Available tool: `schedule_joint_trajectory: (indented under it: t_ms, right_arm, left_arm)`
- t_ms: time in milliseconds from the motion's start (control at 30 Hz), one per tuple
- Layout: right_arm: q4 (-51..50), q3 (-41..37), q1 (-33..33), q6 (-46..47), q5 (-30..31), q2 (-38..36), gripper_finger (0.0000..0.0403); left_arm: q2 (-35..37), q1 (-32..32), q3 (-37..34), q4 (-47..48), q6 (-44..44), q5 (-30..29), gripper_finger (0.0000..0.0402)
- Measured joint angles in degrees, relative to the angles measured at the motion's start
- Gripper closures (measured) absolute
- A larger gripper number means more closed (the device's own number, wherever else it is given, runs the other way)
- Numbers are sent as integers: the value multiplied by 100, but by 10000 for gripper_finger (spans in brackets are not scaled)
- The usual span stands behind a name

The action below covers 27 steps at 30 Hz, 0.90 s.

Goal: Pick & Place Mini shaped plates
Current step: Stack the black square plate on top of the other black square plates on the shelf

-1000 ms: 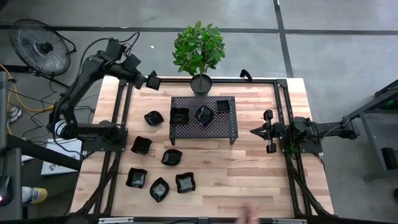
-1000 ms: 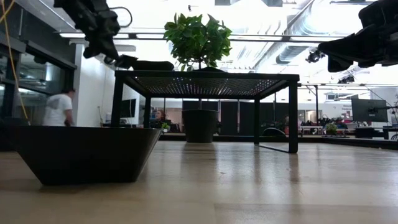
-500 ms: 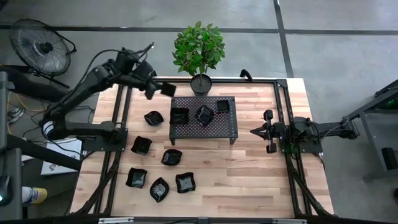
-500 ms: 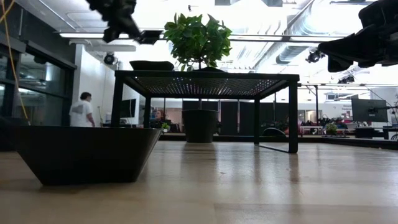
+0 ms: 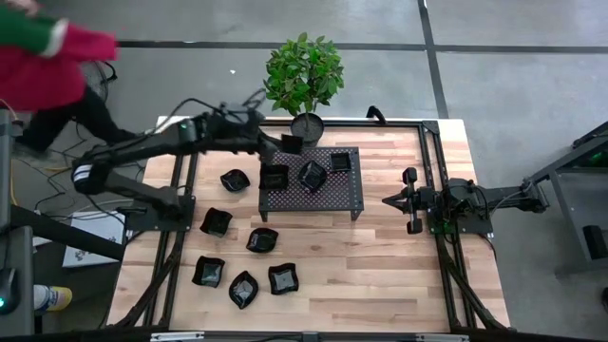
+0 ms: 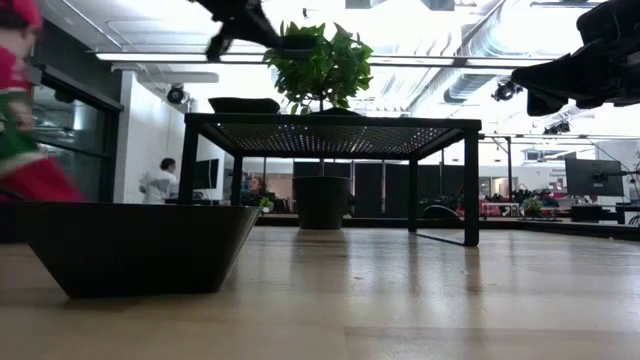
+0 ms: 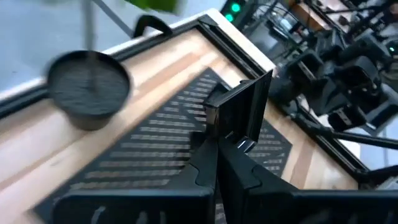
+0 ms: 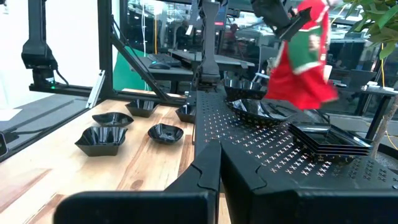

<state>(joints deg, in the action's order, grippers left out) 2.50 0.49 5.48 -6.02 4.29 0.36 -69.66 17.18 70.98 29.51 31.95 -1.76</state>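
My left gripper (image 5: 283, 144) hangs over the rack's far left corner, shut on a small square black plate (image 5: 294, 143) held on edge (image 7: 241, 111). Mini plates (image 5: 313, 175) lie in three spots on the black perforated rack (image 5: 348, 200). Several more glossy black plates (image 5: 262, 240) sit on the wooden table left of and in front of the rack. One of them (image 6: 140, 245) fills the near left of the low view. My right gripper (image 5: 388, 200) rests shut and empty at the table's right side, pointing at the rack.
A potted plant (image 5: 307, 126) stands just behind the rack, close to the left gripper. A person in a red and green garment (image 5: 43, 43) passes beyond the table's far left corner. Black frame rails (image 5: 432, 171) run along both table sides.
The left arm has swung right with the square plate, from the table's far left edge to above the rack's far left corner. A person in red has come into view. The right arm is still.
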Motion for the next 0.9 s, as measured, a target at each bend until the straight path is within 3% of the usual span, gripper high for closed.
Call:
schedule_joint_trajectory:
  t_ms: [233, 400, 567, 900]
  right_arm:
    - [2, 0, 2, 0, -2, 0, 398]
    - [7, 0, 1, 0, 0, 0, 398]
    - [9, 0, 2, 2, 0, 0, 398]
    - [11, 0, 0, 0, 1, 0, 398]
  left_arm:
    - [-739, -348, 0, -1220, 199, 162, 401]
    - [-1160, -349, 0, -1997, 363, 628, 401]
    - [-1559, -347, 0, -2840, 955, 904, 401]
    - [-2314, -333, 229, -3556, 2742, 1026, 401]
